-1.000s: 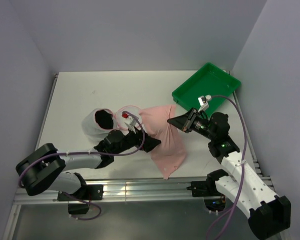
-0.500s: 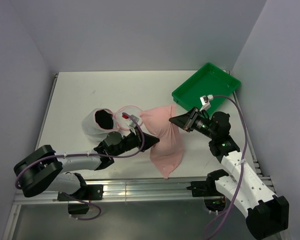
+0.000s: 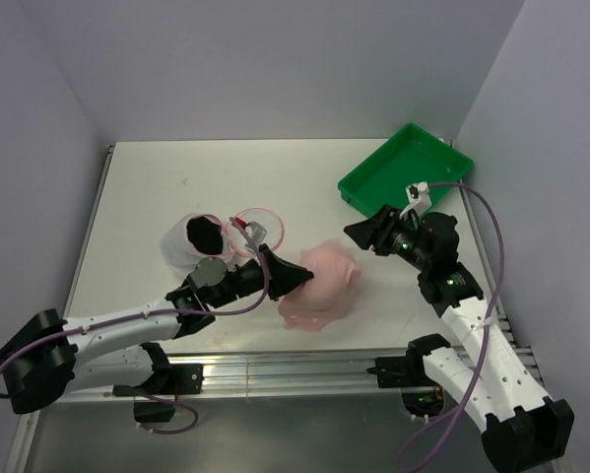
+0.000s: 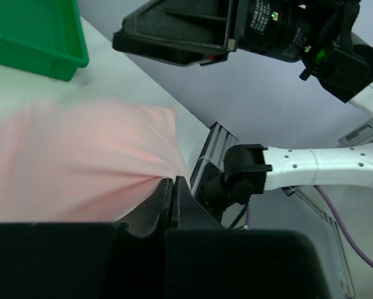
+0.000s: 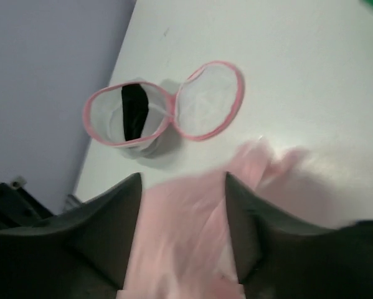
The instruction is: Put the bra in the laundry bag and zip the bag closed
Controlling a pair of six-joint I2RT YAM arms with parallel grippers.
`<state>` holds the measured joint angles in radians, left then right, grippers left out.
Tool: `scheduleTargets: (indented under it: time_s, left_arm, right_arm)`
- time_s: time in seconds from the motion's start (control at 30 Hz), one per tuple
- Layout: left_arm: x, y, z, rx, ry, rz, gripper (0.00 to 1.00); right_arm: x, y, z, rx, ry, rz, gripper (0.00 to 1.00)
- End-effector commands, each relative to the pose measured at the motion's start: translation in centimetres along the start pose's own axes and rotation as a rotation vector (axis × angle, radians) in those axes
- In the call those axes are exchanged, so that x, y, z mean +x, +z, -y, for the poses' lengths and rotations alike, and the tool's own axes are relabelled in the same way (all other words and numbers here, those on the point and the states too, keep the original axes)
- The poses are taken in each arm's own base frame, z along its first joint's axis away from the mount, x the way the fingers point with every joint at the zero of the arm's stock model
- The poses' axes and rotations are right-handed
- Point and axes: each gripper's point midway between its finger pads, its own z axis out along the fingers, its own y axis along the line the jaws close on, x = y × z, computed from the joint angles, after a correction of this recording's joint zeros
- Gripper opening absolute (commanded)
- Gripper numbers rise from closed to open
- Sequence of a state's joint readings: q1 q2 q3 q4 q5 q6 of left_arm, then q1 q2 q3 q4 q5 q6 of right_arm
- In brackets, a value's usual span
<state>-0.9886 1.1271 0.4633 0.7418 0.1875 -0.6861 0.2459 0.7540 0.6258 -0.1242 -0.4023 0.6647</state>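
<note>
The bra [image 3: 319, 286], a soft pink cloth, hangs bunched from my left gripper above the table's front middle. My left gripper [image 3: 296, 275] is shut on its left edge, and in the left wrist view the cloth [image 4: 80, 156] gathers into the pinched fingertips [image 4: 172, 182]. My right gripper [image 3: 358, 234] hovers open near the cloth's right side. The blurred pink cloth [image 5: 192, 243] shows below its spread fingers [image 5: 183, 180], untouched. The laundry bag [image 3: 201, 238], white mesh with a pink rim, stands open to the left with its round lid [image 3: 262, 225] flipped out. Something dark sits inside the bag [image 5: 129, 114].
A green tray [image 3: 405, 172] stands at the back right corner, just behind the right gripper. Grey walls close in on the left, back and right of the table. A metal rail [image 3: 275, 370] runs along the near edge.
The left gripper closed on the pink cloth and rose. The right gripper opened, let the cloth go and drew back. The stretched cloth went slack and hung from the left gripper.
</note>
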Motion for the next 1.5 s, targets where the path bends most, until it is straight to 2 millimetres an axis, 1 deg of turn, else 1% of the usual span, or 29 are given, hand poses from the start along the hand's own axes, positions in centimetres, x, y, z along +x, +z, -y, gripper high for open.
scheduleTargets:
  time_s: [0.0, 0.03, 0.07, 0.1, 0.13, 0.17, 0.23, 0.27, 0.3, 0.33, 0.37, 0.43, 0.47, 0.5, 0.57, 0.6, 0.7, 0.73, 0.8, 0.83, 0.87, 0.93, 0.97, 1.07, 1.13, 1.27, 1.3, 1.33, 1.47]
  left_arm:
    - [-3.1, -0.1, 4.4, 0.106, 0.056, 0.011, 0.00]
    - [-3.5, -0.3, 4.7, 0.106, 0.061, 0.008, 0.00]
    - [-3.5, -0.6, 4.8, 0.092, 0.061, -0.011, 0.00]
    - [-4.3, -0.6, 5.4, 0.095, 0.066, -0.004, 0.00]
    - [-4.6, -0.7, 5.7, 0.096, 0.070, -0.007, 0.00]
    - [-4.9, -0.9, 6.0, 0.099, 0.082, -0.010, 0.00]
    - [-5.4, -1.1, 6.5, 0.093, 0.096, -0.029, 0.00]
    - [-5.6, -1.3, 6.7, 0.096, 0.107, -0.032, 0.00]
    - [-5.7, -1.4, 7.0, 0.096, 0.112, -0.051, 0.00]
    - [-5.9, -1.5, 7.2, 0.097, 0.130, -0.055, 0.00]
    - [-6.2, -1.7, 7.5, 0.105, 0.140, -0.054, 0.00]
    - [-6.5, -2.1, 7.8, 0.103, 0.163, -0.065, 0.00]
    - [-6.9, -2.3, 8.3, 0.113, 0.174, -0.058, 0.00]
    - [-6.9, -2.5, 8.5, 0.122, 0.180, -0.064, 0.00]
    - [-7.3, -2.9, 9.2, 0.146, 0.197, -0.062, 0.00]
    - [-7.3, -3.0, 9.5, 0.156, 0.201, -0.067, 0.00]
    - [-7.9, -3.5, 10.5, 0.193, 0.217, -0.059, 0.00]
    - [-8.0, -3.6, 10.6, 0.195, 0.221, -0.057, 0.00]
    - [-8.4, -3.7, 10.9, 0.197, 0.229, -0.048, 0.00]
    - [-8.8, -3.8, 10.8, 0.182, 0.228, -0.040, 0.00]
    - [-8.9, -3.8, 10.8, 0.175, 0.230, -0.037, 0.00]
    - [-9.3, -3.9, 10.7, 0.162, 0.231, -0.022, 0.00]
    - [-9.5, -3.9, 10.5, 0.149, 0.231, -0.014, 0.00]
    - [-9.8, -3.8, 9.7, 0.105, 0.220, 0.010, 0.00]
    - [-9.9, -3.8, 9.7, 0.101, 0.212, 0.022, 0.00]
    - [-10.3, -3.8, 9.1, 0.064, 0.194, 0.044, 0.00]
    - [-10.5, -3.7, 8.8, 0.044, 0.188, 0.053, 0.00]
    - [-10.5, -3.7, 8.7, 0.038, 0.186, 0.059, 0.00]
    - [-10.1, -3.4, 7.5, -0.004, 0.171, 0.060, 0.00]
  right_arm:
    - [-4.0, -1.9, -2.5, -0.027, -0.225, 0.112, 0.68]
    - [-4.3, -2.3, -3.3, -0.059, -0.265, 0.127, 0.76]
    - [-4.7, -3.1, -5.6, -0.163, -0.313, 0.153, 0.83]
    - [-4.7, -3.6, -6.8, -0.223, -0.342, 0.159, 0.89]
    - [-4.5, -4.0, -8.1, -0.290, -0.372, 0.153, 0.94]
    - [-3.8, -4.9, -10.6, -0.438, -0.426, 0.127, 0.97]
    - [-2.3, -5.5, -12.5, -0.584, -0.451, 0.075, 0.99]
    - [-2.1, -5.7, -13.4, -0.651, -0.482, 0.069, 1.00]
    - [-0.8, -6.2, -14.1, -0.724, -0.505, 0.020, 1.00]
    - [-0.3, -6.3, -14.7, -0.769, -0.534, 0.012, 1.00]
    - [0.2, -6.1, -14.8, -0.780, -0.542, -0.006, 1.00]
    - [1.6, -6.6, -15.2, -0.840, -0.599, -0.057, 1.00]
    - [1.8, -6.8, -15.5, -0.855, -0.612, -0.059, 1.00]
    - [2.3, -7.0, -15.6, -0.878, -0.630, -0.064, 1.00]
    - [3.5, -7.7, -16.2, -0.923, -0.659, -0.089, 1.00]
    - [3.6, -7.6, -16.2, -0.924, -0.690, -0.079, 1.00]
    - [4.4, -7.5, -16.4, -0.933, -0.684, -0.114, 1.00]
    - [4.6, -7.0, -16.2, -0.931, -0.676, -0.131, 1.00]
    - [5.3, -6.8, -16.5, -0.952, -0.668, -0.168, 1.00]
    - [6.4, -6.5, -16.5, -0.963, -0.668, -0.218, 1.00]
    - [7.0, -6.4, -16.5, -0.955, -0.651, -0.247, 1.00]
    - [8.2, -6.0, -16.4, -0.942, -0.668, -0.268, 1.00]
    - [9.1, -6.2, -16.5, -0.952, -0.671, -0.283, 1.00]
    - [9.4, -5.7, -16.5, -0.922, -0.656, -0.266, 1.00]
    - [9.7, -5.4, -16.4, -0.902, -0.646, -0.271, 1.00]
    - [9.6, -3.6, -15.3, -0.787, -0.631, -0.272, 1.00]
    - [9.3, -2.9, -14.8, -0.736, -0.624, -0.261, 1.00]
    - [9.4, -2.3, -14.3, -0.700, -0.614, -0.270, 1.00]
    - [8.5, -0.7, -13.6, -0.591, -0.587, -0.238, 1.00]
